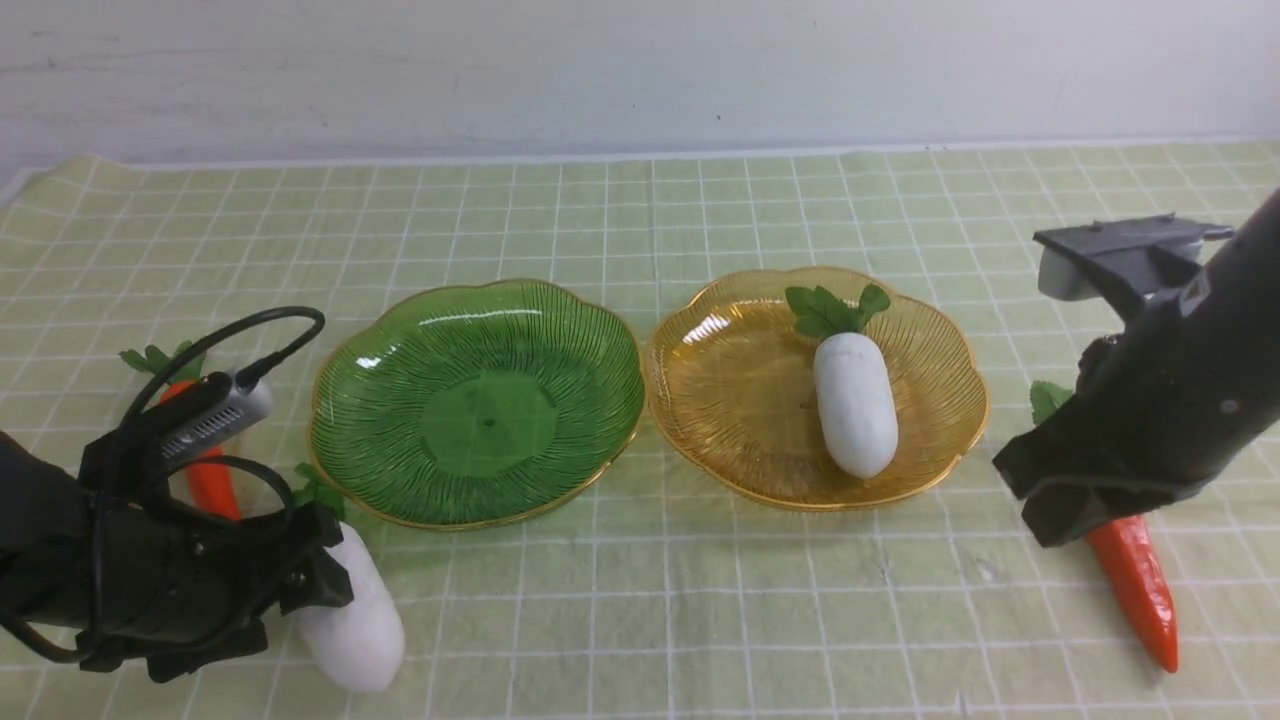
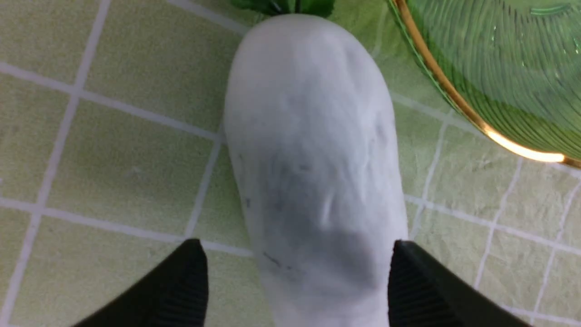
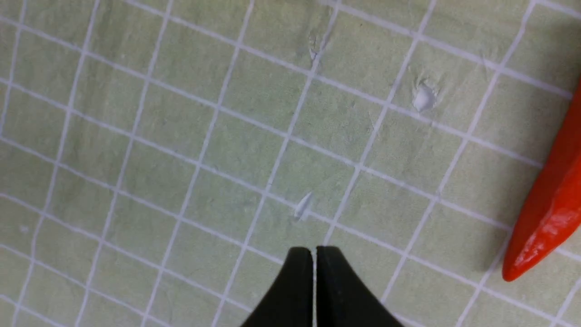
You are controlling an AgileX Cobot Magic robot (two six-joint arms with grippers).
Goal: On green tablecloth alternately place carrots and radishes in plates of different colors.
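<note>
Nearest, on the pale yellow-green gridded tablecloth (image 1: 700,600), a plump white toy radish (image 1: 355,620), 1 of 2, lies at the front left. The left gripper (image 2: 297,254) straddles it, black jaws spread wide and not clamped. At the front right, the right gripper (image 3: 314,252) is pinched closed over bare cloth beside a glossy orange toy carrot (image 1: 1135,580), 1 of 2. The other carrot (image 1: 212,480) lies behind the left arm. Farther back sit 2 ribbed translucent plates: the green plate (image 1: 560,330), and the amber plate (image 1: 740,400) holding the other radish (image 1: 853,405).
</note>
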